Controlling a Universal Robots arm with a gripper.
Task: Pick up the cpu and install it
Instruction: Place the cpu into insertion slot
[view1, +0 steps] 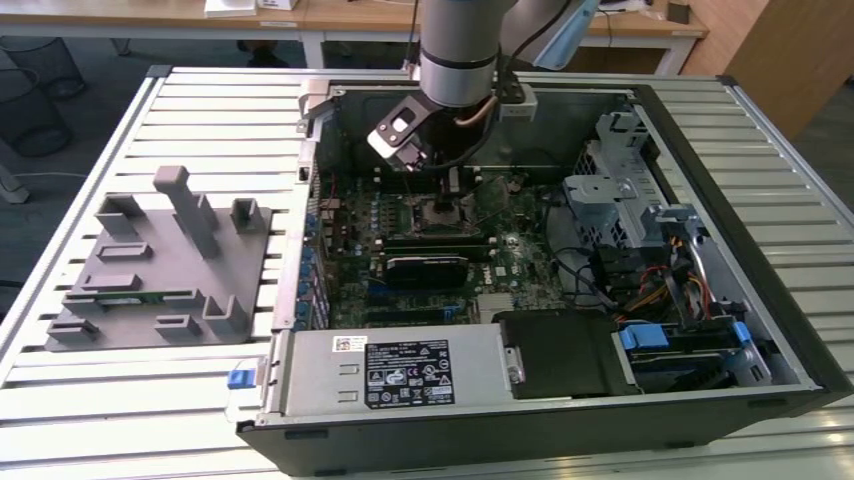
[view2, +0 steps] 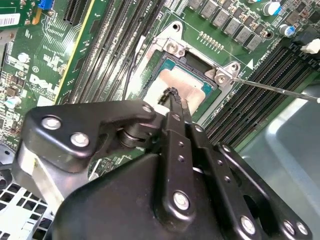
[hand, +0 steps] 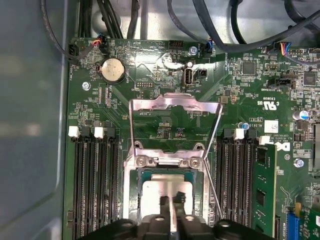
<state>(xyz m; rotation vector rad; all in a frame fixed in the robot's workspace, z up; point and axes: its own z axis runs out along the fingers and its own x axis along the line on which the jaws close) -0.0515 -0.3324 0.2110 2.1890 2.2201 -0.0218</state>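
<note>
Slatted metal desk (view1: 107, 400), open case (view1: 534, 430), green motherboard (hand: 90, 115).
Square silvery cpu (hand: 152, 192) lies in its socket (hand: 165, 161); black jaws nearly closed over it, holding nothing.

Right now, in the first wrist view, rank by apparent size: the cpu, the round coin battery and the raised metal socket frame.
1. raised metal socket frame
2. cpu, though the gripper hides part of it
3. round coin battery, clearly smallest
</note>
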